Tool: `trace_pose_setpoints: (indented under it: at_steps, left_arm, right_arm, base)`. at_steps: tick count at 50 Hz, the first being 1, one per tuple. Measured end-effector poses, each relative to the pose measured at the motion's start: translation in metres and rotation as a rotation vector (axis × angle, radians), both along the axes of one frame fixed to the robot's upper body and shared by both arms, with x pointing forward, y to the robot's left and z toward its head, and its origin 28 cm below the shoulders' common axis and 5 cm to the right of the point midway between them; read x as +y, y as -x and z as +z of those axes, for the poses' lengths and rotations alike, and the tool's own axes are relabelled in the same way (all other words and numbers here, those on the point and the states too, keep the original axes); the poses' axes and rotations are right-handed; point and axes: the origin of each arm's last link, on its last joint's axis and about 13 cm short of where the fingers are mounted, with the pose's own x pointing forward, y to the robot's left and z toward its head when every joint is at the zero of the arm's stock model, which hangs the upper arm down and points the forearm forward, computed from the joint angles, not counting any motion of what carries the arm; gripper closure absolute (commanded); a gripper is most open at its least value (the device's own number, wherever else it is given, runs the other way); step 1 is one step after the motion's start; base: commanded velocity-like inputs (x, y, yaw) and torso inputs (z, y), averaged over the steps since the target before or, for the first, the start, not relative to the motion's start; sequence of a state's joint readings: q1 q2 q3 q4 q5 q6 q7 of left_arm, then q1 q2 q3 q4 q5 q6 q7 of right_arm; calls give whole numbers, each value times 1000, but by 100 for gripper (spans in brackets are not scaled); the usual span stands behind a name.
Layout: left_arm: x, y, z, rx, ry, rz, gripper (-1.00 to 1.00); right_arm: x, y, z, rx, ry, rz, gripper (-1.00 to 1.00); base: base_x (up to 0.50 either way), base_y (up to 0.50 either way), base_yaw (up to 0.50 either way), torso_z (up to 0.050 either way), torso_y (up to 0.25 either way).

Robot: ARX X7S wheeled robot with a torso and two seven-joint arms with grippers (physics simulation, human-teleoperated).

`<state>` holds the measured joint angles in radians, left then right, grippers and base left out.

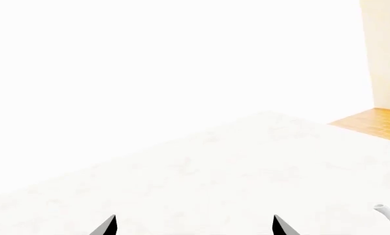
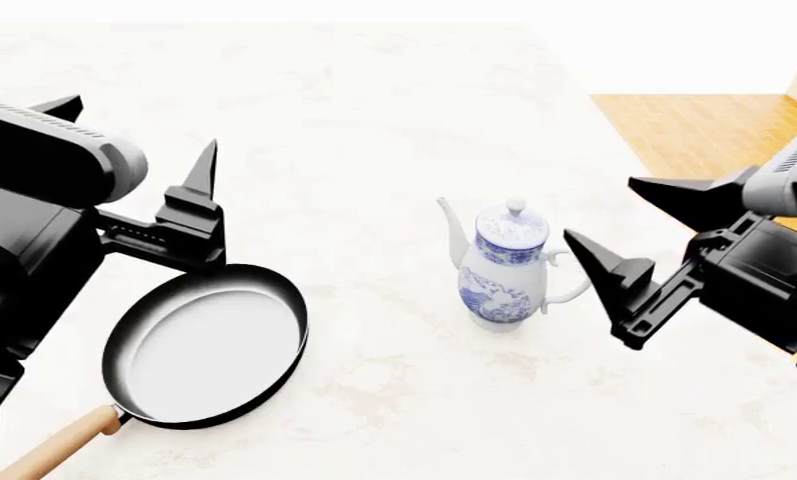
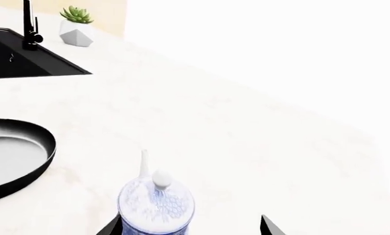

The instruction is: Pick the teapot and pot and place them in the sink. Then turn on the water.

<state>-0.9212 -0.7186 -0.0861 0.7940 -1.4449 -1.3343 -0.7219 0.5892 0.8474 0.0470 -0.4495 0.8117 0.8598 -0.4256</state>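
With both sets of jaws spread empty, the right gripper (image 2: pixel 645 268) beside the upright teapot (image 2: pixel 505 265) on the table (image 2: pixel 371 120) could, seemingly misaligned, tip it when closing.

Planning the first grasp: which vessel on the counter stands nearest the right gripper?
The teapot, just beside the right gripper; the pot lies by the left gripper.

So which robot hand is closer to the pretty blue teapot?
The right hand. It sits open just beside the teapot, on its handle side, not touching it. The left hand is farther away, over by the far rim of the pot.
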Motion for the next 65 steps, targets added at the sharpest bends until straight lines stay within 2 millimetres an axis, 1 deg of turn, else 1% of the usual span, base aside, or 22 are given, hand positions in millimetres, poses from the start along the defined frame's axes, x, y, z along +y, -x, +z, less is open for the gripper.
trace_pose_setpoints:
  at_steps: [35,65]
  left_arm:
    - [0,-1,-4,10,5,2,-100]
    - [0,-3,-8,19,11,0,-100]
  right_arm:
    - [1,-4,-19,56,-20,34,-100]
    - [-1,-11,-42,123,-21,33,-100]
  base:
    - [0,0,0,0,0]
    - [0,0,0,0,0]
